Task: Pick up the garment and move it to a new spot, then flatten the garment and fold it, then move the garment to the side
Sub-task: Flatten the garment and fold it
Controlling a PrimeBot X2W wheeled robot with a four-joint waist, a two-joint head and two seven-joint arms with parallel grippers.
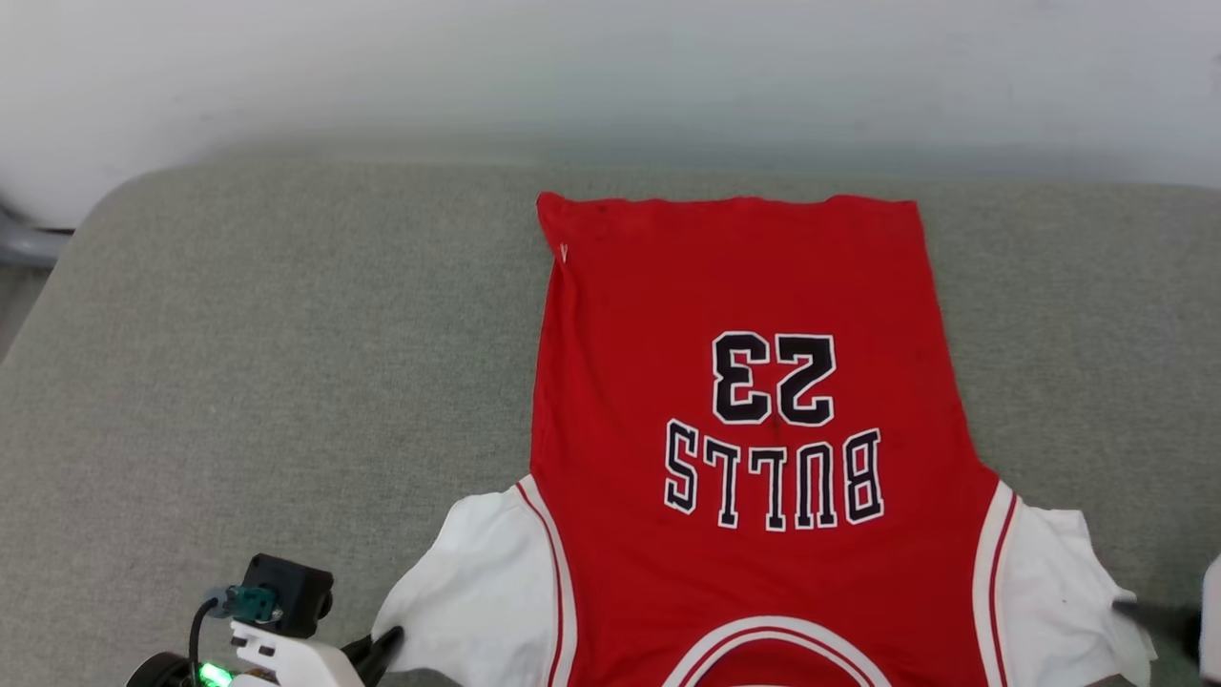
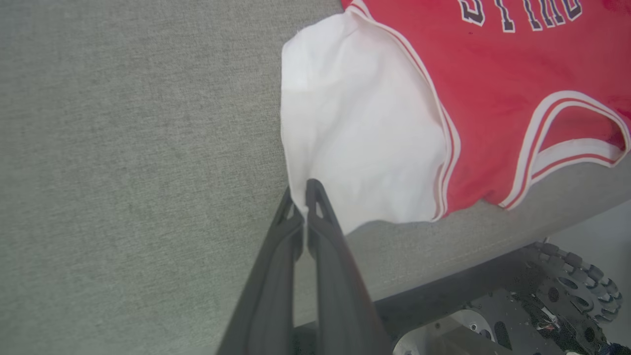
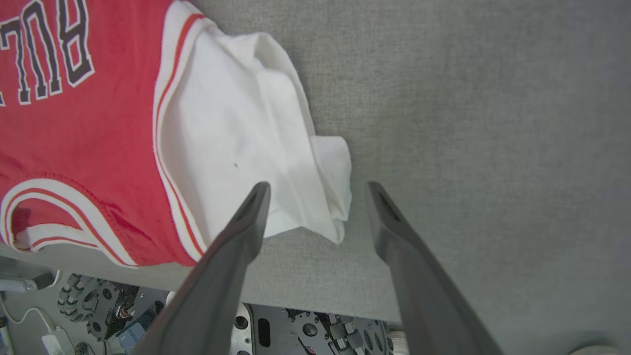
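At the left, the left end effector [image 2: 300, 190] was closed tight at the corner of the white left sleeve [image 2: 355, 133], apparently pinching it. A broad stretch of the grey padded surface [image 1: 286, 382] lay on that side, which looked like room for the last move aside. The garment [image 1: 744, 286] lay right of centre, spread out with its "BULLS 23" lettering up, its collar toward the robot and its hem toward the pale wall [image 1: 572, 57]. Relocating it seemed done and flattening nearly so; folding and shifting it aside were not yet begun. At the right, the right sleeve [image 3: 231, 123] was rumpled and doubled at its tip, the main hindrance to a clean fold. The right end effector [image 3: 318, 190] stood wide apart just over that tip, holding nothing.
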